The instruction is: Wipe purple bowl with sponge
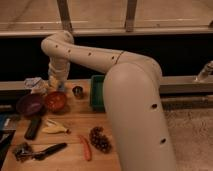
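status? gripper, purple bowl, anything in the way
Gripper raised at back left of table, just behind the red-orange bowl. Purple bowl front-left of gripper, not touched. Red-orange bowl close alongside it.

A cream-white robot arm [131, 95], marked with small dark dots, reached to the back left of a light tan wooden table [75, 122], where its pale gripper [57, 86] hung just behind the bowls, with a small pale yellow piece on it. A round dark purple-maroon bowl [30, 104] sat beside a round red-orange bowl [55, 100]. Nearby were a deep green plastic bin [96, 92], a small dark metallic cup [77, 91] and a white-and-blue crumpled packet [34, 83]. Nearer the front lay a flat yellow banana-like item [54, 128], a brown pine cone [100, 139], an orange-red stick [86, 148] and a black-handled tool [50, 150].
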Controlling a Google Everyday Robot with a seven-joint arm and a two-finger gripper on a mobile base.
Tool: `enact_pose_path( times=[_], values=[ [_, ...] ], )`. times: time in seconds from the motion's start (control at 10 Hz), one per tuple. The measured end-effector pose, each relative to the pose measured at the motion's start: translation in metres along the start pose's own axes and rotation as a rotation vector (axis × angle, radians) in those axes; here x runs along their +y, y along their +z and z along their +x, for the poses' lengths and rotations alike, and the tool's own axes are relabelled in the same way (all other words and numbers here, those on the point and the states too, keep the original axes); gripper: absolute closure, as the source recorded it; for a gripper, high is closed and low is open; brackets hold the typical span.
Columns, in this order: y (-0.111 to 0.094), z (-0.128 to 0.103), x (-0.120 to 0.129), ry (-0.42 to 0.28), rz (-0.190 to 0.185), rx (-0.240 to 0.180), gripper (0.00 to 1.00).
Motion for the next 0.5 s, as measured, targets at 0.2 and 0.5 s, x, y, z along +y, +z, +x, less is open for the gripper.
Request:
enact_pose_path(
  times=[0.2,0.5],
  values=[
    [0.024,-0.023,0.018,-0.083,-0.044,0.005,1.0],
    [0.057,-0.048,0.059,-0.174,-0.115,0.043,1.0]
  ],
)
